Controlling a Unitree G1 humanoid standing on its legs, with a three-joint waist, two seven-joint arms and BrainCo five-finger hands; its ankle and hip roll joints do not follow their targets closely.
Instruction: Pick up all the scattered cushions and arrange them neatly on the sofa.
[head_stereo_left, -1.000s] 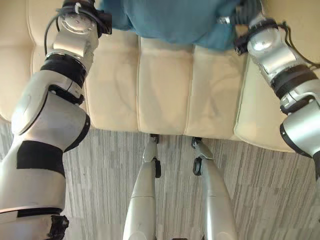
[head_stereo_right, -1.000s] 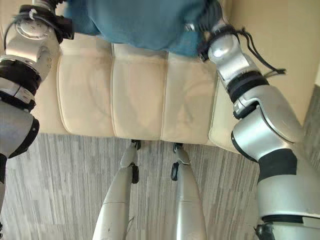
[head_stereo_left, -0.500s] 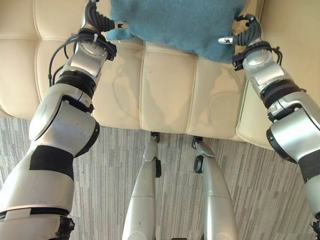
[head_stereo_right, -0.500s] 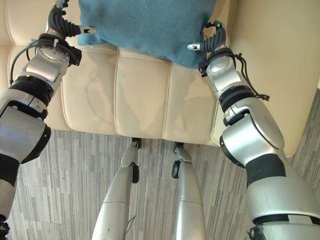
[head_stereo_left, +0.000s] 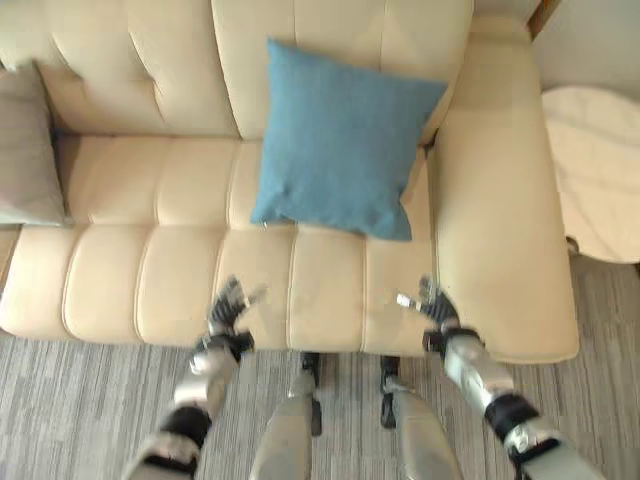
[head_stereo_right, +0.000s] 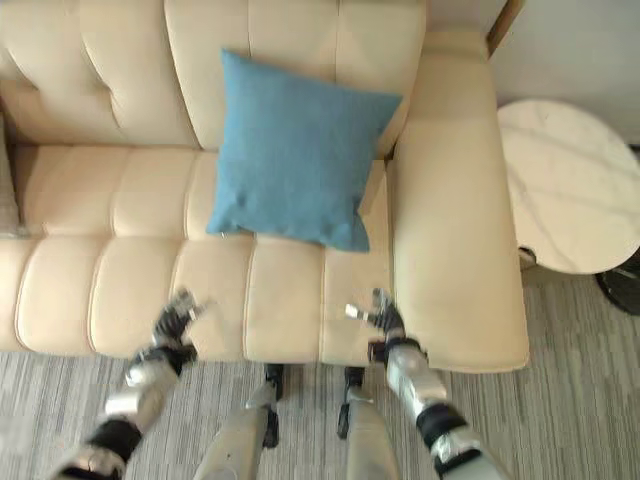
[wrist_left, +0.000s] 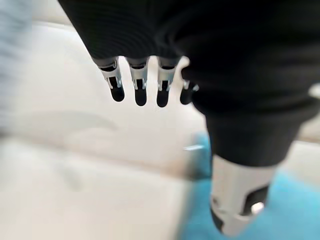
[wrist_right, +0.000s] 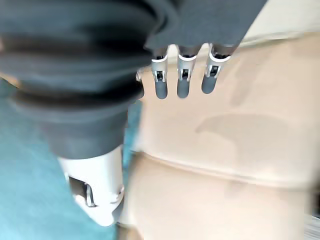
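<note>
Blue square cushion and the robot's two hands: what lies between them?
Only bare cream leather seat, seen in both eye views. The blue square fabric cushion leans against the backrest; the left hand and right hand hover open at the seat's front edge.

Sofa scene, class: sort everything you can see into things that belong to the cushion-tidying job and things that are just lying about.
Belongs to the job:
- blue cushion, leaning on the backrest
- grey cushion, at the left end
- cream sofa
- left hand and right hand, both open

Just lying about:
- round white side table

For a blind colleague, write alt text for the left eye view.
A square blue fabric cushion leans against the backrest of a cream leather sofa. Both robot hands, left hand and right hand, hover open and empty over the seat's front edge.
</note>
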